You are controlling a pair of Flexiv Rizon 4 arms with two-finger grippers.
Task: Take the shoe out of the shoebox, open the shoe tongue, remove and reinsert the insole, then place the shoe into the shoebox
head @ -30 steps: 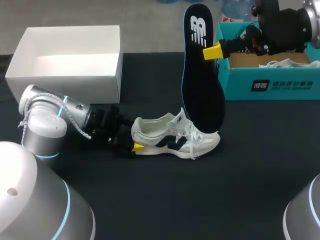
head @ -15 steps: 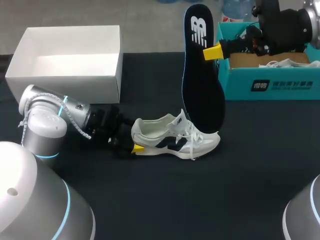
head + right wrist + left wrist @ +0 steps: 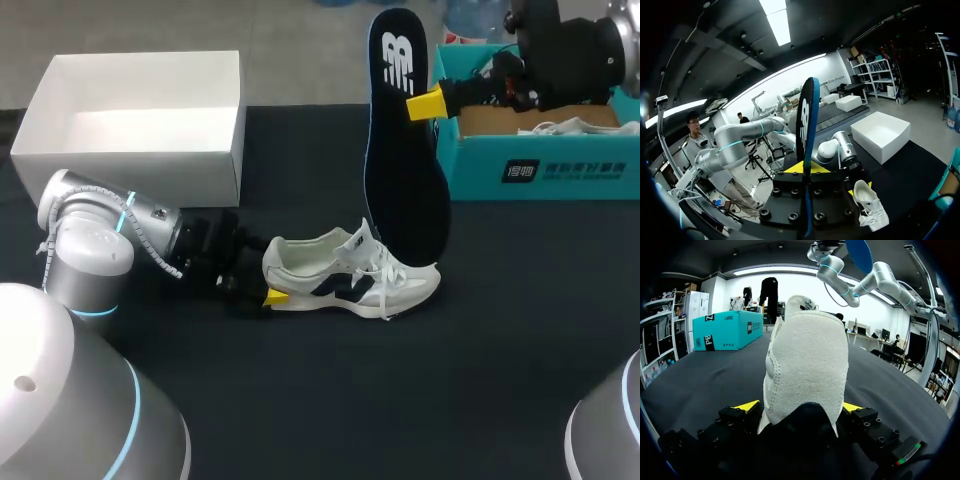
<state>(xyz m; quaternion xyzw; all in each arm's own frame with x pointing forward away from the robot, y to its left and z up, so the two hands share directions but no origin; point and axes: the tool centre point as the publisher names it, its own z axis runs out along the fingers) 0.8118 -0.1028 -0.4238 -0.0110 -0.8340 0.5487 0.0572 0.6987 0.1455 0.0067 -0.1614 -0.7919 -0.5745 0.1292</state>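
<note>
- The shoe, a white sneaker with dark side panels, stood upright on its sole on the black worktop, with its toe pointing toward the robot's right.
- The left claw lay low at the shoe's heel. One yellow tip showed against the near side of the heel.
- In the left wrist view the heel of the shoe filled the space between the two yellow tips of the left claw, and both tips pressed it from opposite sides, so this claw was clenched on the shoe.
- The insole, dark with a white logo at its upper end, stood nearly on end above the shoe's front half.
- Its lower end came down behind the laces. Whether that end sat inside the shoe could not be told.
- The right claw gripped the insole near the upper end, high above the shoe.
- In the right wrist view the insole appeared edge-on, rising from between the fingers of the right claw, with the shoe far below it.
- The white shoebox stood open behind the shoe's heel, apart from the shoe.
- The teal box stood behind the shoe's toe, on the robot's right.
</note>
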